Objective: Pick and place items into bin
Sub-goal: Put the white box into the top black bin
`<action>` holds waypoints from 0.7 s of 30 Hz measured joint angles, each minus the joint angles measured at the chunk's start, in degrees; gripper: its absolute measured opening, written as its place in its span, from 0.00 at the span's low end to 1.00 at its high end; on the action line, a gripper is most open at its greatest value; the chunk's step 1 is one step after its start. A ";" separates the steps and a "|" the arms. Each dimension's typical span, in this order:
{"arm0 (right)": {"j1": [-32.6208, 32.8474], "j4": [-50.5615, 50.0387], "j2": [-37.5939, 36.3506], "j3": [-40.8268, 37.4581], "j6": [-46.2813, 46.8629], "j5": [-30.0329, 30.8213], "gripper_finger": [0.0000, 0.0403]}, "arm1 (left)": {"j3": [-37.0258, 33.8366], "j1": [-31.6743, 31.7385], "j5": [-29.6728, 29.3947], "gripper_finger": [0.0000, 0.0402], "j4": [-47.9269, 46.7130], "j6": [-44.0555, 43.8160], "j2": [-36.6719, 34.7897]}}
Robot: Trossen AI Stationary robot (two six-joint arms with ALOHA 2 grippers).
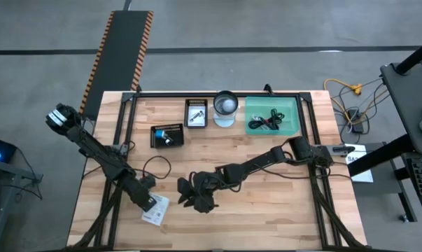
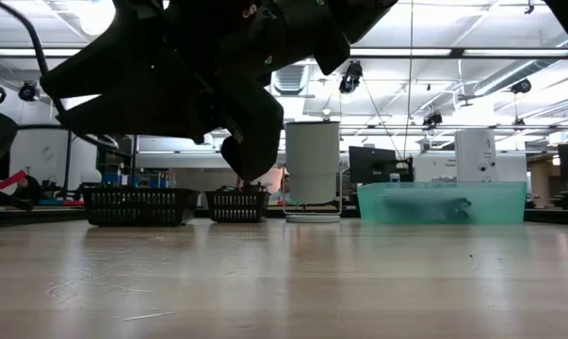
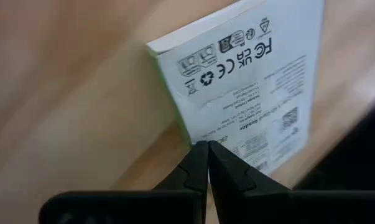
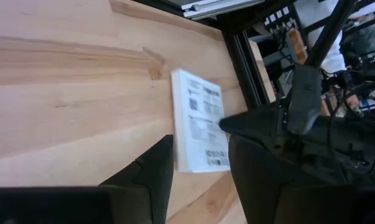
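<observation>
A flat white printed packet lies flat on the wooden table near its near edge. My left gripper is shut, with its tips on this packet. My right gripper is open and hovers above the table just right of the packet, touching nothing. Black coiled cables lie inside the green bin at the far right. My left gripper meets the packet with its shut fingertips at one long edge, coming down at a slant from the table's left. The packet stays flat on the table. Whether the tips press on its top or only touch the edge I cannot tell.
Two black baskets and a white cylinder stand at the far side, left of the bin. A thin black cable loop lies on the table beside my left arm. Bare wood spans the middle.
</observation>
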 joint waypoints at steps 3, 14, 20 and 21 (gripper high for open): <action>-0.04 -0.76 0.00 -0.02 0.32 0.00 0.36 | -2.31 -0.02 -2.69 0.00 6.70 -0.12 0.00; -0.04 -2.89 0.00 -0.02 3.48 1.97 0.35 | -2.39 0.09 -16.64 0.00 7.86 -0.16 0.15; -0.02 -7.03 -0.02 -0.13 -2.76 1.97 0.38 | -2.65 0.61 -21.90 0.00 7.90 -0.17 0.24; -0.02 -7.27 -0.02 -0.13 -2.78 1.97 0.39 | -2.70 0.66 -22.38 0.00 7.90 -0.06 0.24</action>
